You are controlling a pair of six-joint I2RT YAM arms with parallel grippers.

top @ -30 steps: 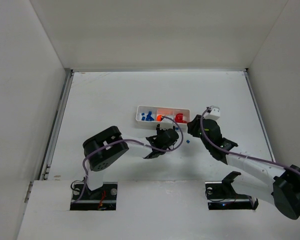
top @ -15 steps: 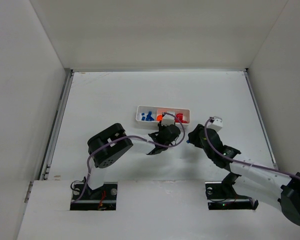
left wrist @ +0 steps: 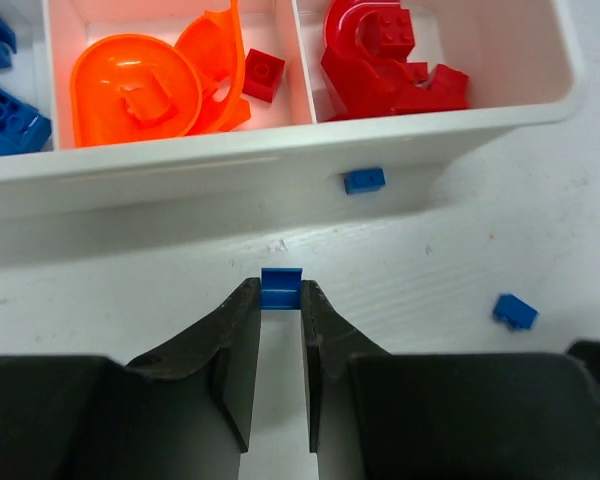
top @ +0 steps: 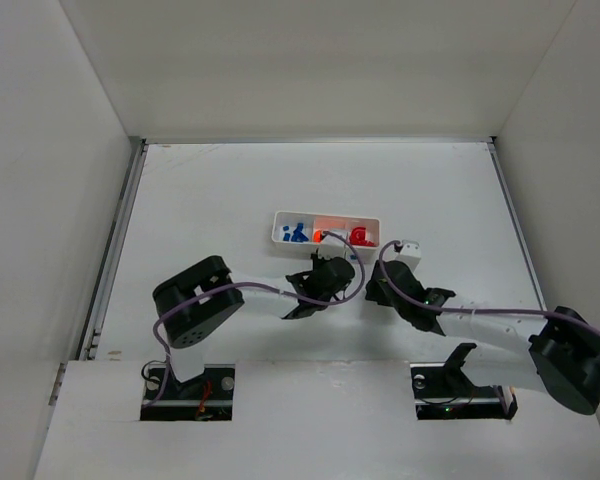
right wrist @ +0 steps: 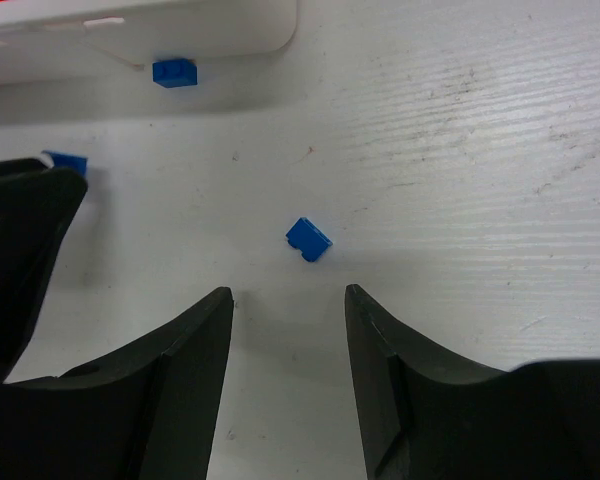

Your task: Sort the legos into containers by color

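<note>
The white three-compartment tray (top: 325,216) holds blue legos on the left, orange (left wrist: 140,90) in the middle and red (left wrist: 380,60) on the right; one red brick (left wrist: 263,75) lies in the orange compartment. My left gripper (left wrist: 280,297) is just in front of the tray wall (left wrist: 180,165) and is shut on a tiny blue lego (left wrist: 281,288) at its tips. My right gripper (right wrist: 288,300) is open, low over the table, with a loose blue lego (right wrist: 308,239) just ahead of its fingertips. Another blue lego (left wrist: 364,180) lies against the tray wall.
The left gripper's black body (right wrist: 20,230) sits close to the left of the right gripper. In the top view both grippers (top: 325,272) (top: 375,290) crowd the table just in front of the tray. White walls enclose the table.
My right gripper has moved nearer and leftward, down to the table in front of the tray. My left gripper pushed toward the tray, then drew slightly back.
</note>
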